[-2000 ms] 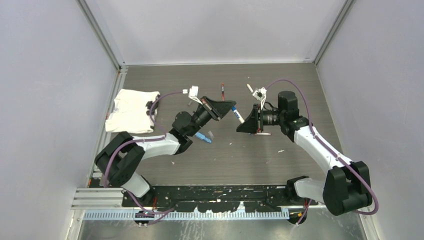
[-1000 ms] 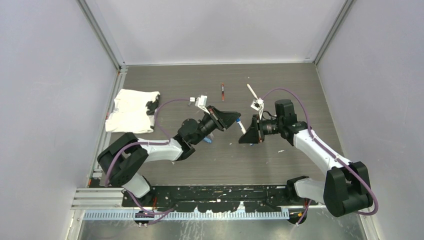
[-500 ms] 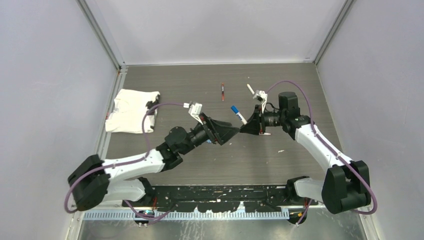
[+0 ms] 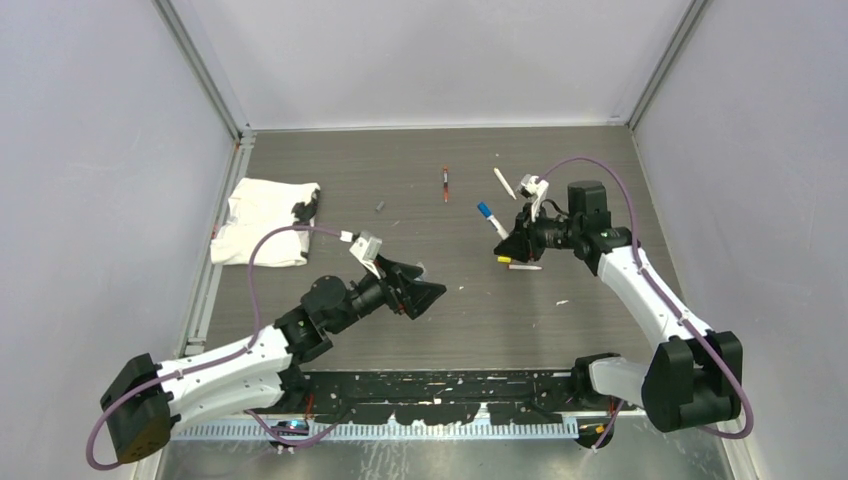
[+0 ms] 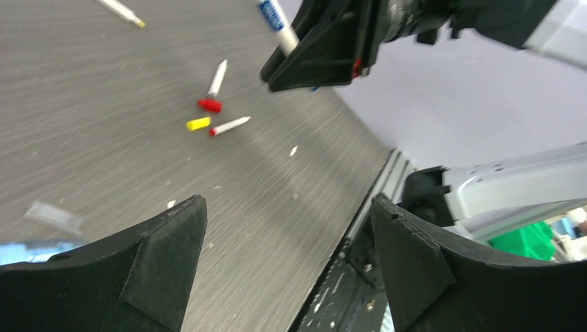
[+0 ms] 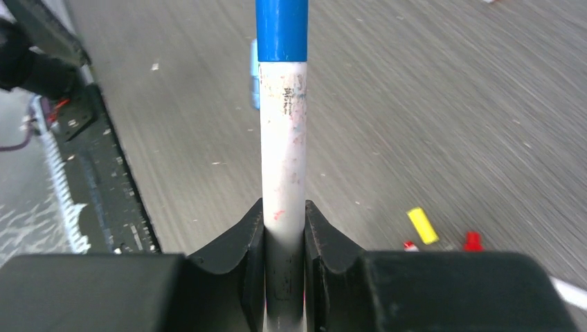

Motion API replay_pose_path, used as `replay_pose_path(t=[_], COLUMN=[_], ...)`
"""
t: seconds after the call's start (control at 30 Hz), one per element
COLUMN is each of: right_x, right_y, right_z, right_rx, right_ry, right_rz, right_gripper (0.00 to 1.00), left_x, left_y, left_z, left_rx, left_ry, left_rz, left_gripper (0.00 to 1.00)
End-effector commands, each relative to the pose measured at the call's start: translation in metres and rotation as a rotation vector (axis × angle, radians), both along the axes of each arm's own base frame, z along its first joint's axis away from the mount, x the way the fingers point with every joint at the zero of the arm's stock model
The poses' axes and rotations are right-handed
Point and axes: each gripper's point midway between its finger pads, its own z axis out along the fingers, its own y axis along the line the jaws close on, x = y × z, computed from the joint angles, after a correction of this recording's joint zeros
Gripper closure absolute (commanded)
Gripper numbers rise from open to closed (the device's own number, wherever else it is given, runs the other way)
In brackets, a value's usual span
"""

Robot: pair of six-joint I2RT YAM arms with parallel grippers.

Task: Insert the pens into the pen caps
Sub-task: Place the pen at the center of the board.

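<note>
My right gripper [image 4: 512, 241] [image 6: 284, 216] is shut on a white-barrelled pen [image 6: 282, 145] [image 4: 494, 224]. A blue pen cap [image 6: 281, 28] [image 4: 483, 210] [image 5: 271, 14] sits on the pen's free end, which points up and to the left. On the table below it lie a yellow cap [image 6: 422, 225] [image 5: 198, 123], a red cap [image 6: 473, 241] [image 5: 210, 105] and a red-tipped pen [image 5: 230, 125] [image 4: 524, 266]. My left gripper [image 4: 428, 291] [image 5: 287, 204] stands wide open and holds nothing, low and to the left of the right gripper.
A red-ended pen [image 4: 446, 183] and a white pen [image 4: 505, 183] lie at the far middle, with a small grey cap [image 4: 380, 207] to their left. A white cloth [image 4: 262, 222] lies at the left edge. A light-blue piece [image 6: 254, 76] shows behind the held pen.
The two grippers met around the pen's blue end. Then my left gripper opened and drew back towards the near left. My right gripper carried the capped pen farther back and right.
</note>
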Motion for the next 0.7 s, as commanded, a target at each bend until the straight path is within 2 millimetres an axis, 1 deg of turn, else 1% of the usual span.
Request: replay_pose_path(t=[0.0, 0.13, 0.27, 0.33, 0.47, 0.5, 0.57, 0.67], right_x=[0.036, 0.063, 0.084, 0.091, 0.108, 0.116, 0.123, 0.129], right_y=[-0.023, -0.039, -0.052, -0.054, -0.059, -0.063, -0.069, -0.073], right_z=[-0.001, -0.016, -0.032, -0.038, -0.065, -0.069, -0.082, -0.096], right_rx=[-0.075, -0.108, -0.117, -0.119, -0.170, -0.194, -0.247, -0.297], right_ry=[-0.026, 0.010, 0.066, 0.097, 0.191, 0.205, 0.255, 0.306], right_rz=[-0.189, -0.364, -0.516, -0.554, -0.608, -0.633, -0.659, -0.668], right_gripper=[0.83, 0.80, 0.75, 0.73, 0.72, 0.72, 0.72, 0.72], left_x=[0.010, 0.013, 0.015, 0.016, 0.019, 0.019, 0.020, 0.021], left_y=[0.014, 0.020, 0.024, 0.026, 0.026, 0.026, 0.026, 0.028], left_z=[-0.016, -0.032, -0.045, -0.050, -0.060, -0.062, -0.064, -0.068], left_rx=[0.047, 0.069, 0.090, 0.099, 0.124, 0.129, 0.135, 0.141], left_ry=[-0.008, 0.013, 0.029, 0.036, 0.052, 0.053, 0.058, 0.059], left_rz=[0.078, 0.108, 0.132, 0.144, 0.156, 0.157, 0.157, 0.166], left_gripper=[0.11, 0.10, 0.09, 0.09, 0.09, 0.08, 0.09, 0.08])
